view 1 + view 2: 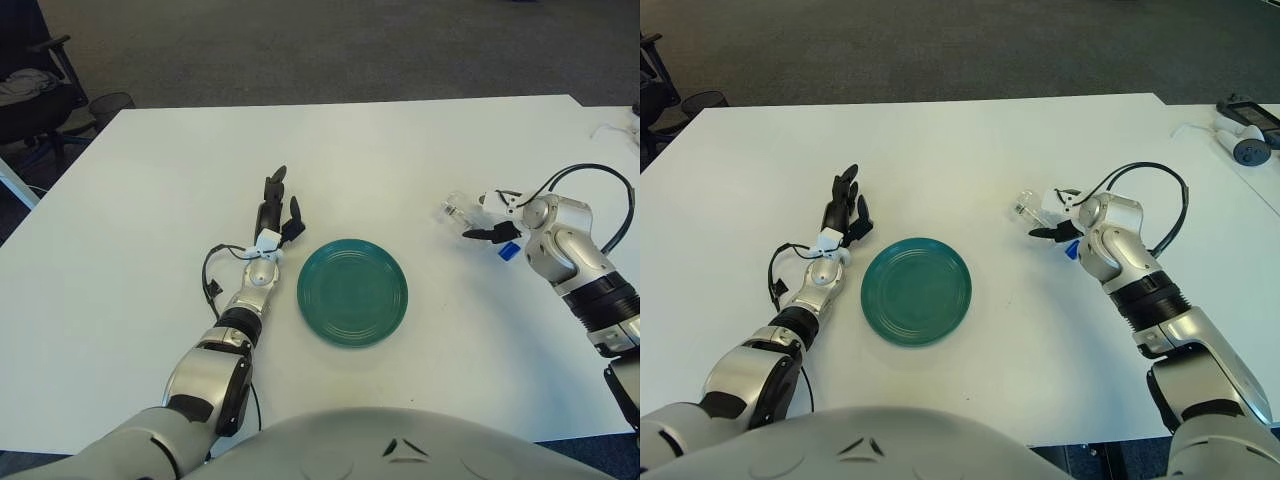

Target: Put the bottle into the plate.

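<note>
Grey carpet ran behind a big white worktop, with a dark office chair off in the far left corner. Near the front middle sat a round teal plate with ridged rings, and nothing was in it.

We had our right hand out to the right of the plate, at the small clear plastic bottle. The bottle looked to be lying on its side or tilted, well apart from the plate. Our dark fingertips showed right by it and a small blue bit under the hand, maybe its cap, but we honestly couldn't tell whether the fingers had closed around it or were just touching it.

Our left hand was just left of the plate's far edge, fingers stretched out straight and holding nothing.

So progress-wise: basically only the reach was done. Getting a sure grip, lifting, carrying the bottle leftward over the plate and setting it down was all still to do, as far as we could judge.
</note>
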